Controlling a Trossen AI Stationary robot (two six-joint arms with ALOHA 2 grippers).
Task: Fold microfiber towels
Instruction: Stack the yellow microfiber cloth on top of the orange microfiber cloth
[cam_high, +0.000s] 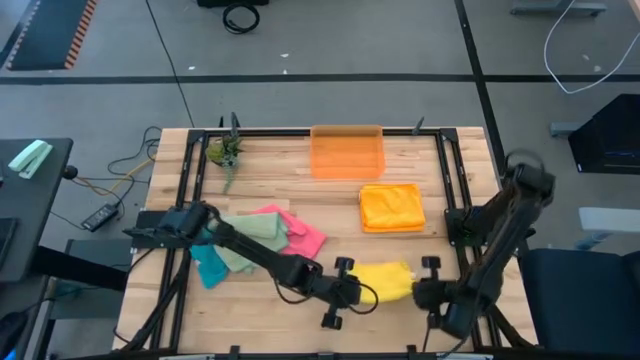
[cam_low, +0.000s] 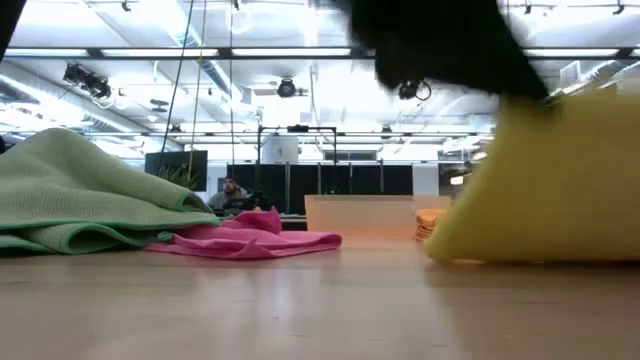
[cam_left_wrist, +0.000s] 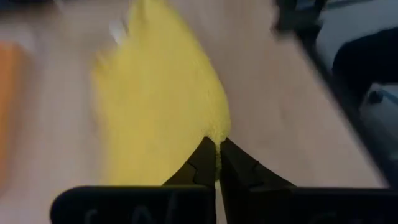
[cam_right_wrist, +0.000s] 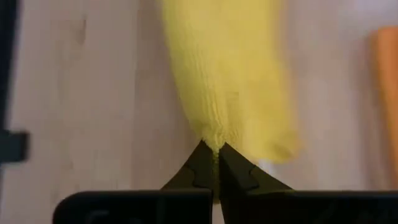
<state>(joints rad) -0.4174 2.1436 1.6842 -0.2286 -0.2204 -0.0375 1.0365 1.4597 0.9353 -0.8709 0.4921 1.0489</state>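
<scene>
Pinching opposite ends of the yellow towel (cam_high: 385, 280), the left claw (cam_high: 357, 292) and the right claw (cam_high: 418, 291) are each clamped on a fold of its cloth, as both wrist views show fabric caught between closed tips. The towel is held up at about 5 o'clock over the worktop (cam_high: 400, 150), close to the near edge, its long axis running from 9 to 3 o'clock between the two claws, so each arm is equally near its own end. Any fold probably has to travel toward 12 o'clock, where bare wood lies open. Farther out, a folded orange towel (cam_high: 391, 207) rests around 1 o'clock, just in front of the orange bin (cam_high: 347, 151) at 12. The pink towel (cam_high: 300, 234), green towel (cam_high: 240, 250) and teal towel (cam_high: 209, 268) lie heaped at 9 o'clock under the left arm.
</scene>
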